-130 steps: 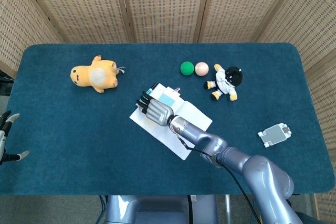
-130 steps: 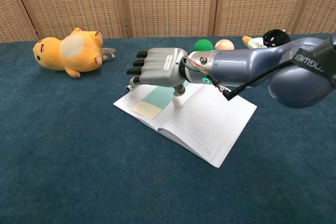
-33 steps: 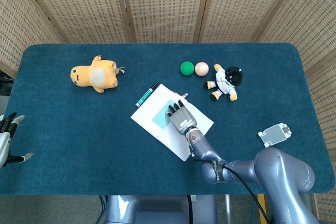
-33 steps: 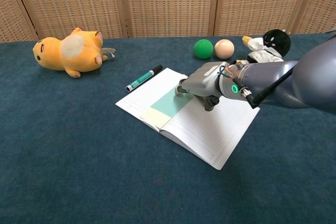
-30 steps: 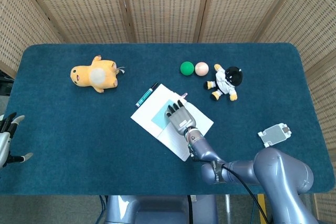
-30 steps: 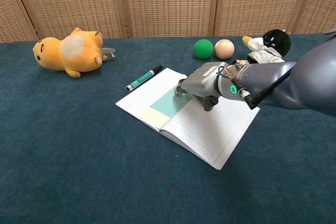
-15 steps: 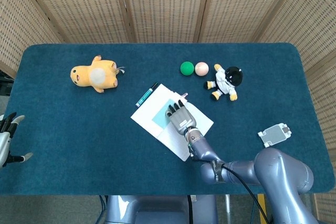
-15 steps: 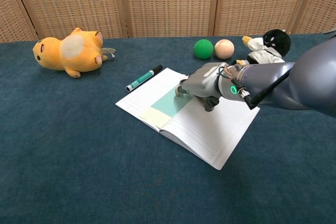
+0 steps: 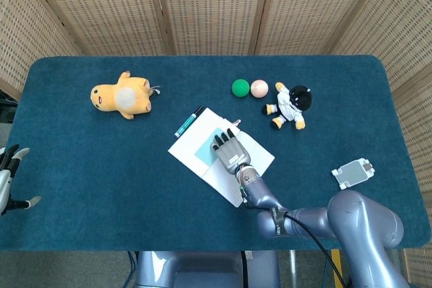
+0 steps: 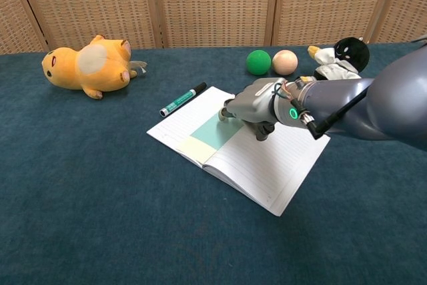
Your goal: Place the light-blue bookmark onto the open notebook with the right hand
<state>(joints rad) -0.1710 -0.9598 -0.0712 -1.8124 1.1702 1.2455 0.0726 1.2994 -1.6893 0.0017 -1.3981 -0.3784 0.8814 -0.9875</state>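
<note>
The open notebook [image 9: 255, 151] [image 10: 267, 165] lies at the middle of the blue table. The light-blue bookmark [image 9: 206, 145] [image 10: 217, 131] lies flat on its left page, with a pale yellow patch at its near end. My right hand [image 9: 229, 150] [image 10: 257, 106] hovers low over the notebook's middle, fingers spread and bent down toward the bookmark, holding nothing. My left hand [image 9: 8, 170] shows only in the head view at the table's left edge, fingers apart and empty.
A green marker [image 9: 189, 121] [image 10: 182, 100] lies just beyond the notebook's far left edge. A yellow plush [image 9: 125, 96] [image 10: 90, 65] is far left. A green ball [image 9: 240, 87], a peach ball [image 9: 259, 88] and a black-and-white doll [image 9: 290, 106] sit behind. A white gadget [image 9: 353, 173] lies right.
Since 4.3 s ago my right hand has drawn back from the notebook's far left corner to its middle, leaving the bookmark on the page. Over the last second it barely shifted left.
</note>
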